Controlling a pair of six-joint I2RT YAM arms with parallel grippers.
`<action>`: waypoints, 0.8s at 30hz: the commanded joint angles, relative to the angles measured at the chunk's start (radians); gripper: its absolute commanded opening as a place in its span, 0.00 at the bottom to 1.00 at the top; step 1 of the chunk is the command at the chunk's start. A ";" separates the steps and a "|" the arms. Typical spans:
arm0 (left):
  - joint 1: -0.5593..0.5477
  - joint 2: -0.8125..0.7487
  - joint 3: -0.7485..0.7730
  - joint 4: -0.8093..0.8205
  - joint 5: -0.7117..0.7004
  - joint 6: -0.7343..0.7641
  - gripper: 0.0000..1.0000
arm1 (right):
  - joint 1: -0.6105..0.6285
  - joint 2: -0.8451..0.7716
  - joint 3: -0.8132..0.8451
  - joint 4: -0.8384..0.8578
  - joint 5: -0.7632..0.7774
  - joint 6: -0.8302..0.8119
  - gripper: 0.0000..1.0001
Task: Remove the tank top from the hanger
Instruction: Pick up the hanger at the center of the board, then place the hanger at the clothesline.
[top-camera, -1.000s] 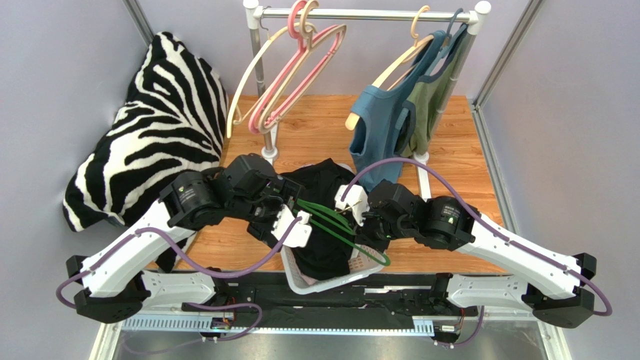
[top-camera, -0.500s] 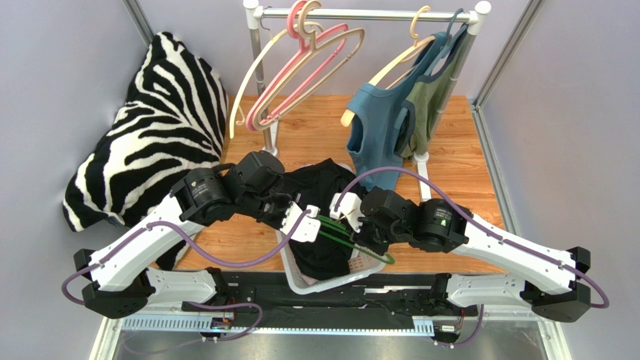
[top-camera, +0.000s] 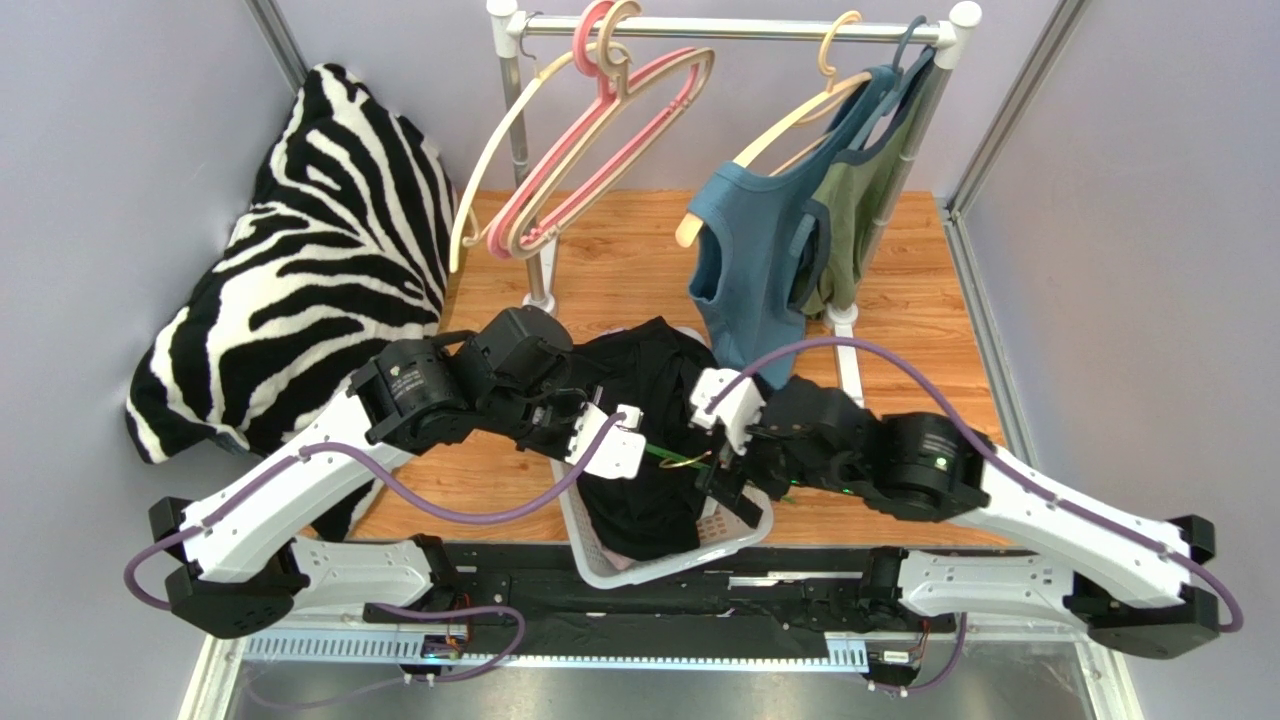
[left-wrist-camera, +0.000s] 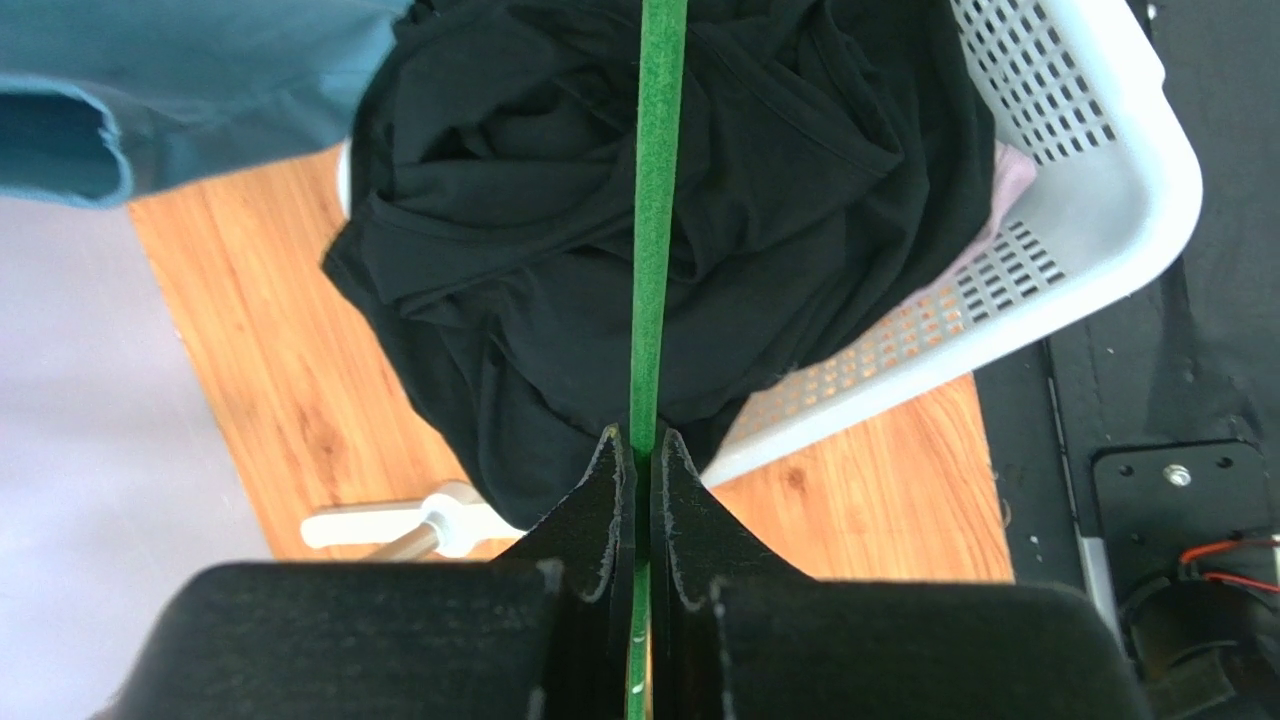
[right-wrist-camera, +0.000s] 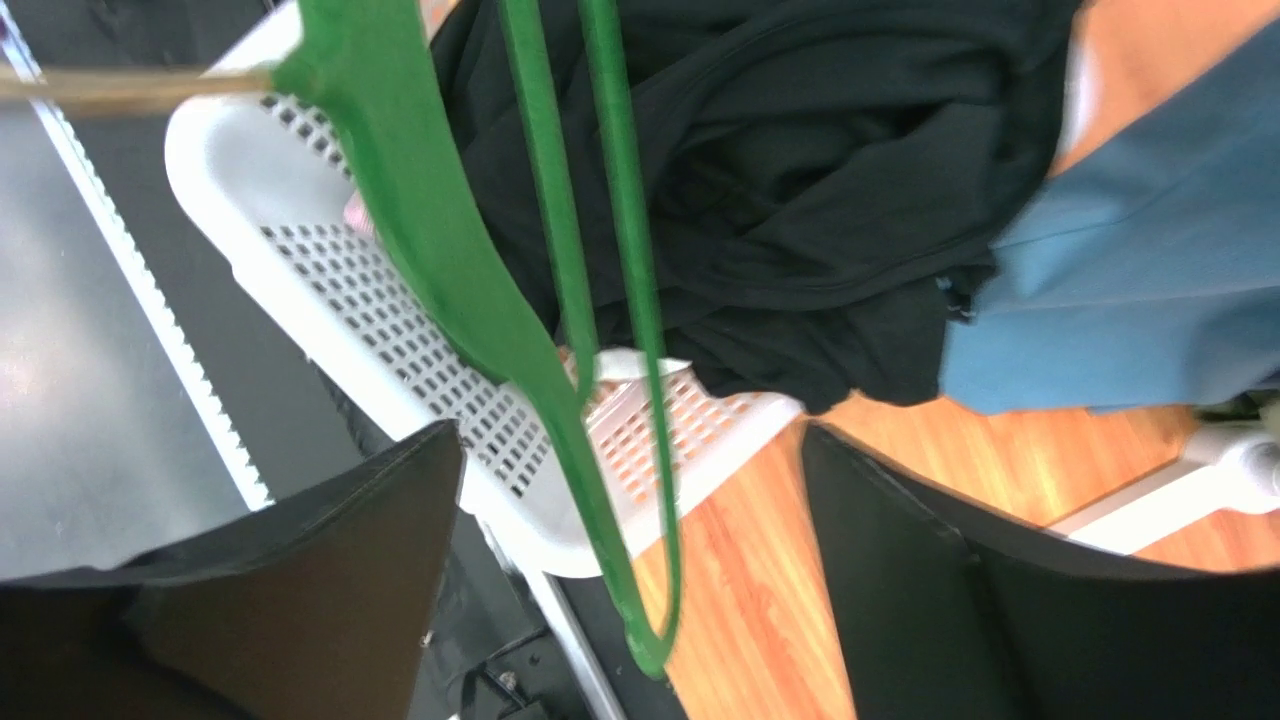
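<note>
A bare green hanger (left-wrist-camera: 657, 225) hangs over the white basket (left-wrist-camera: 1104, 180). My left gripper (left-wrist-camera: 642, 444) is shut on the hanger's thin bar. The black tank top (left-wrist-camera: 601, 195) lies crumpled in the basket, off the hanger. In the right wrist view the green hanger (right-wrist-camera: 436, 255) passes between the wide-apart fingers (right-wrist-camera: 331, 555) of my right gripper (right-wrist-camera: 631, 450), which is open and does not pinch it. In the top view the left gripper (top-camera: 631, 447) and right gripper (top-camera: 721, 450) face each other above the black tank top (top-camera: 646, 503), with a short piece of the hanger (top-camera: 679, 458) showing between them.
A clothes rail (top-camera: 721, 27) at the back carries empty pink and cream hangers (top-camera: 586, 150), a blue tank top (top-camera: 751, 255) and an olive one (top-camera: 864, 195). A zebra-print pillow (top-camera: 301, 255) leans at the left. The rail's white foot (left-wrist-camera: 398, 525) lies by the basket.
My left gripper has shut on the green hanger. My right gripper has opened and let go of it, and the hanger now points more toward the right arm.
</note>
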 joint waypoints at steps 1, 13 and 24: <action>-0.002 -0.063 -0.034 -0.003 0.042 -0.034 0.00 | 0.005 -0.170 -0.050 0.127 0.070 -0.017 1.00; 0.063 -0.134 0.035 -0.048 0.062 -0.043 0.00 | 0.005 -0.249 -0.122 0.104 -0.051 0.001 1.00; 0.129 -0.158 0.050 -0.055 0.148 -0.097 0.00 | 0.006 -0.192 -0.073 0.116 -0.092 -0.040 0.77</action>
